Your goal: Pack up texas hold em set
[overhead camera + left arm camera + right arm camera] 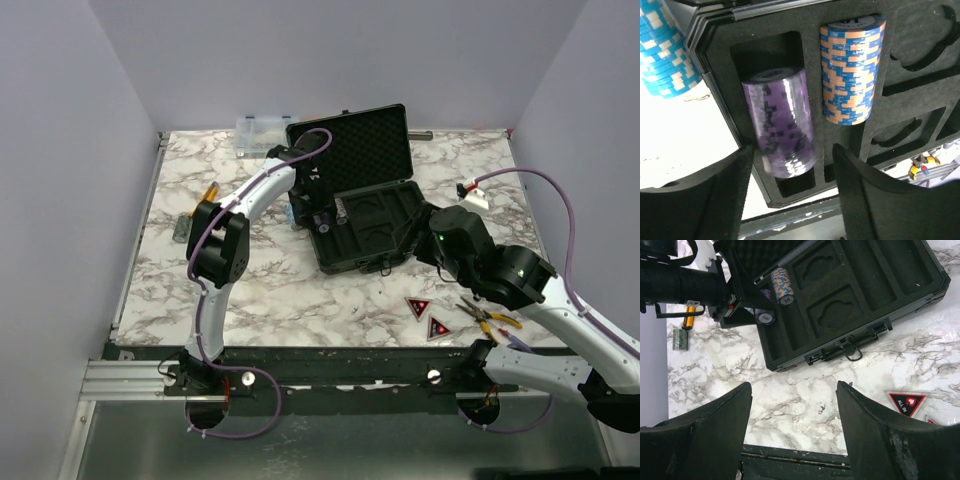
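Note:
The black briefcase (pixel 385 215) lies open mid-table, its foam lid (pixel 355 145) propped up behind. My left gripper (pixel 312 218) hangs over the tray's left end, open, with its fingers (pixel 695 200) wide on either side of a purple chip stack (pixel 782 122) that lies in a slot and looks blurred. A blue-and-orange stack (pixel 850 70) fills only the back part of the neighbouring slot. A light-blue stack (pixel 662 55) stands outside the case. My right gripper (pixel 432 240) is open and empty above the table in front of the case (pixel 855 300). Two red-black triangles (pixel 417 307) (pixel 438 327) lie at the front right.
Pliers (pixel 490 318) lie at the front right by the triangles. A clear organiser box (pixel 258 135) stands at the back left. An orange-handled tool (pixel 210 192) and a small grey piece (pixel 183 230) lie at the left. The case handle (pixel 851 351) points to the front edge.

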Robot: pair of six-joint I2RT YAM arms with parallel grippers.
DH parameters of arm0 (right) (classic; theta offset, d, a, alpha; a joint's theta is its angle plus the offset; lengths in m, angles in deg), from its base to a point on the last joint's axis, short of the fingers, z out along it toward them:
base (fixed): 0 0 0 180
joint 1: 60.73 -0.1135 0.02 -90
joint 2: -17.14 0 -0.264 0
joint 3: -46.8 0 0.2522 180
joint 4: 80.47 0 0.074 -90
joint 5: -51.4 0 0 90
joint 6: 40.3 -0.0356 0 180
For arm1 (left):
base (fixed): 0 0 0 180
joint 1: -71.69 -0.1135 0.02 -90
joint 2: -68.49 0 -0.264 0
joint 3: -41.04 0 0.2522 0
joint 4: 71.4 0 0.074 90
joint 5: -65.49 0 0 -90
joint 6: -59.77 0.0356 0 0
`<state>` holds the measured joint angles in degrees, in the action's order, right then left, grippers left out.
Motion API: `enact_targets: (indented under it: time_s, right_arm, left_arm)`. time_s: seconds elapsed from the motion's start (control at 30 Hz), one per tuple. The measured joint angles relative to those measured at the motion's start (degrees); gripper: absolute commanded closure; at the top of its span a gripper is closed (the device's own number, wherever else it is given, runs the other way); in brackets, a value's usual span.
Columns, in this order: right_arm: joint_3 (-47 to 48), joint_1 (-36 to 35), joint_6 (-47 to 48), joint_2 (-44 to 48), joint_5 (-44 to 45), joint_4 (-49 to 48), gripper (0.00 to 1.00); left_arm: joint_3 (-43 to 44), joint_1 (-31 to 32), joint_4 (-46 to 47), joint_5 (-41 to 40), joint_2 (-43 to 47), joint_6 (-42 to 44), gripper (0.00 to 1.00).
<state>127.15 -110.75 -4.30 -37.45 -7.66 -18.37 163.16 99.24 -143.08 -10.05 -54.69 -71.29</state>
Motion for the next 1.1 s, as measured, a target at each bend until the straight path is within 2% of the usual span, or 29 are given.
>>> enact_targets:
  time_s: [0.1,0.33,0.43,0.53,0.57,0.67,0.73,0.83,1.0,1.1]
  right_arm:
    - [-0.22,0.0,0.0,0.02,0.09,0.04,0.28]
    - [-0.44,0.0,0.02,0.02,0.09,0.0,0.29]
    - [-0.63,0.0,0.09,-0.02,0.07,-0.22,0.29]
    - [-0.76,0.0,0.22,-0.26,0.07,-0.42,0.3]
    - [-0.87,0.0,0.33,-0.35,0.07,-0.55,0.3]
    - [-1.33,0.0,0.68,-0.72,0.04,-1.18,0.31]
    - [-1.79,0.0,0.94,-1.16,0.0,-1.95,0.31]
    - [-1.95,0.0,1.22,-2.29,-0.15,-2.51,0.32]
    - [-1.95,0.0,1.55,-3.3,-0.26,-2.69,0.32]
    - [-1.95,0.0,1.53,-3.06,-0.26,-2.69,0.32]
  left_arm:
    - [0.7,0.02,0.15,-0.44,0.0,0.2,0.27]
    - [1.88,0.02,0.79,-0.61,1.25,0.26,0.28]
    - [1.88,0.02,0.79,-0.96,3.15,0.81,0.34]
    - [1.44,0.07,0.92,-1.55,6.51,1.92,0.46]
    - [0.79,0.13,1.25,-1.79,8.22,2.54,0.54]
    - [-2.43,0.68,2.71,-1.92,13.03,4.66,0.64]
    - [-6.08,1.79,4.61,-1.84,16.59,6.4,0.65]
    - [-10.86,3.8,7.69,-1.55,19.06,8.9,0.72]
    - [-17.9,5.92,11.1,-0.39,18.12,12.04,0.75]
    - [-18.73,6.25,11.85,-0.31,16.15,13.29,0.75]
